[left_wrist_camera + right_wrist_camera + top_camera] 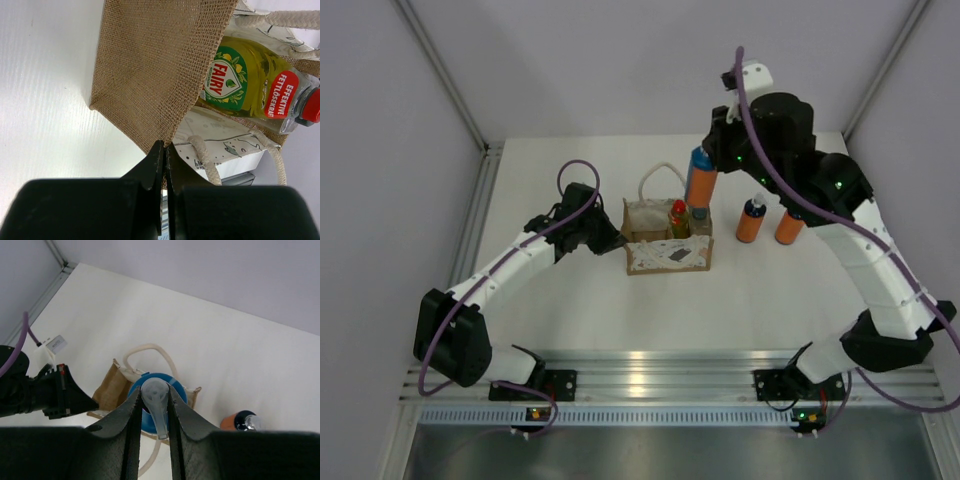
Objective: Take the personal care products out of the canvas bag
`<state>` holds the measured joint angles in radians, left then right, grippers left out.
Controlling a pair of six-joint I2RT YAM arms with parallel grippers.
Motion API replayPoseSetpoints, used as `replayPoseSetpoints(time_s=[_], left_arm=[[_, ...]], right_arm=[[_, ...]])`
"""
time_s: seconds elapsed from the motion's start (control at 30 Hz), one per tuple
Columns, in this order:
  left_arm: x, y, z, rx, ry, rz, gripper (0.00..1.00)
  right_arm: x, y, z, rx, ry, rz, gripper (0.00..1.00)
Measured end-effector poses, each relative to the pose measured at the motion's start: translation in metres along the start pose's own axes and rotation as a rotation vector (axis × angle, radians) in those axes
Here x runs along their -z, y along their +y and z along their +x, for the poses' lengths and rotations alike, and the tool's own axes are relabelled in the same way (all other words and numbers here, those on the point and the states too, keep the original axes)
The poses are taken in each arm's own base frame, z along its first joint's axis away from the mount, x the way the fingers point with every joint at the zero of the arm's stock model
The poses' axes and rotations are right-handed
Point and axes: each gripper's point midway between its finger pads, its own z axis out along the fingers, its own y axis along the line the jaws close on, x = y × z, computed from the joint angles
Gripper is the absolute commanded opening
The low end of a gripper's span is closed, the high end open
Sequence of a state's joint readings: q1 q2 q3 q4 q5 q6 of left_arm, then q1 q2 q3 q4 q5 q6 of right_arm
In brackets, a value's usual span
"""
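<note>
The tan canvas bag (665, 245) stands mid-table with its white patterned panel facing the arms. My left gripper (617, 241) is shut on the bag's left edge (165, 145); its burlap side (150, 65) takes up the upper middle of that wrist view. Inside the bag lies a yellow bottle (250, 82) with a red cap (678, 208). My right gripper (154, 392) is shut on the clear pump nozzle of an orange bottle with a blue top (699, 185), held upright over the bag's right end (107, 392). A dark cap (701, 214) shows just beneath it.
Two more orange bottles (752, 220) (788, 228) stand on the white table right of the bag; one shows in the right wrist view (240, 421). A white rope handle (658, 175) loops behind the bag. Walls close the table's back and sides.
</note>
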<state>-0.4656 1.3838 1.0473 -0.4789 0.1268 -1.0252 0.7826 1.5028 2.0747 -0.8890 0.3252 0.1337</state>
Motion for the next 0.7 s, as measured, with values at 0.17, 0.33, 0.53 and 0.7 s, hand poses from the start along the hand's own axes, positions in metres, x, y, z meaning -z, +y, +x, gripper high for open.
replayPoseSetpoints(time_s=[0.17, 0.33, 0.53, 0.7], left_arm=[[0.0, 0.0, 0.0, 0.0, 0.0, 0.0, 0.0], [0.0, 0.0, 0.0, 0.0, 0.001, 0.0, 0.0], [0.0, 0.0, 0.0, 0.0, 0.0, 0.0, 0.0], [0.0, 0.0, 0.0, 0.0, 0.001, 0.001, 0.0]], right_arm=[[0.031, -0.05, -0.008, -0.05, -0.05, 0.108, 0.0], [0.038, -0.099, 0.016, -0.074, -0.007, 0.239, 0.0], [0.027, -0.123, 0.069, -0.09, 0.116, 0.326, 0.0], [0.033, -0.146, 0.12, -0.141, 0.196, 0.406, 0.0]])
